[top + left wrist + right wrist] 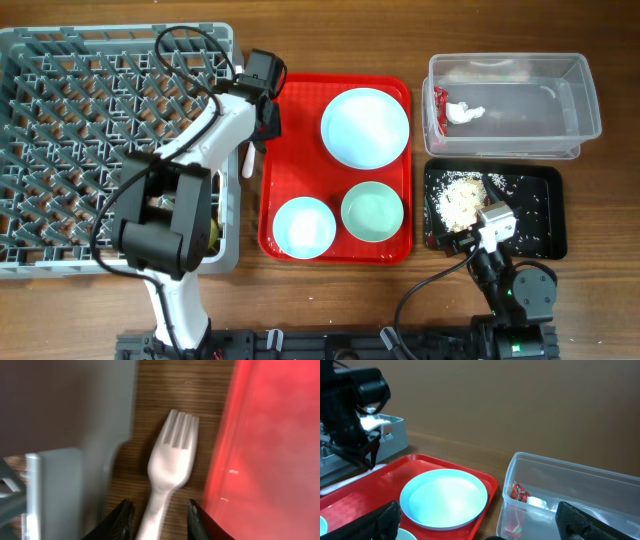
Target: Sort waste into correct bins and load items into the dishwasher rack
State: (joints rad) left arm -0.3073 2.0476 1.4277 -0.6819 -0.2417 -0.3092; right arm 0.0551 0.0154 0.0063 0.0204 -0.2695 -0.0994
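White fork [170,460], red tray [300,170], grey lattice rack [60,100], seemingly brown-flecked scraps [462,198]

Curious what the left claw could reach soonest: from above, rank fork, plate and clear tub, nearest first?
1. fork, beside the left gripper
2. plate, on the red tray
3. clear tub, far right

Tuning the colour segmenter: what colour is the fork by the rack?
The fork is white; left wrist view shows it best.

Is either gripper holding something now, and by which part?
Nothing is held. Left gripper straddles the fork at its handle, not touching; right gripper is open, empty.
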